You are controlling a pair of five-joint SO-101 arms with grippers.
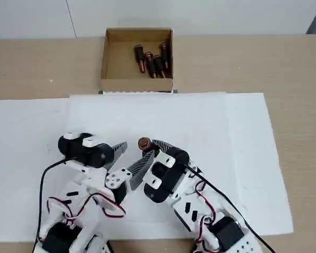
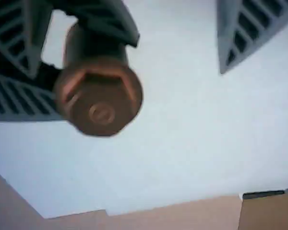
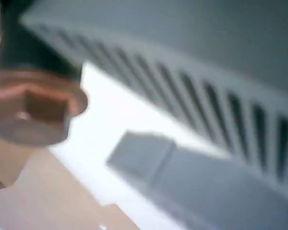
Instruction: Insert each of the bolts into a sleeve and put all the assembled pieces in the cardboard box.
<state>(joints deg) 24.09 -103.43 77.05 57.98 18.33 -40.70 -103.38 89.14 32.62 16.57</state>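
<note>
Centrally, item one: the right arm's fingers, closed on a bolt. It hangs above the white paper and does not rest on it. The copper-coloured head is hexagonal with a round flange, and the high view sees it nearly end-on. A darker cylindrical body runs back from the head between the ribbed fingers; I cannot tell whether that body is a sleeve.

Item two: the left arm's fingers, spread open and gripping nothing. The pointed one lies to the left of the bolt. The ribbed one ends just beside the bolt head; I cannot tell whether it touches.

Item three: the white paper, overlapping sheets, lying under both arms.

Item four: the cardboard box, open on top, at the far edge of the paper and well apart from both sets of fingers.

Item five: the assembled pieces. There are several, with copper heads and dark sleeves, lying close together in the right half of the box.

Item six: the table, light wood, carrying the paper and the box.
</note>
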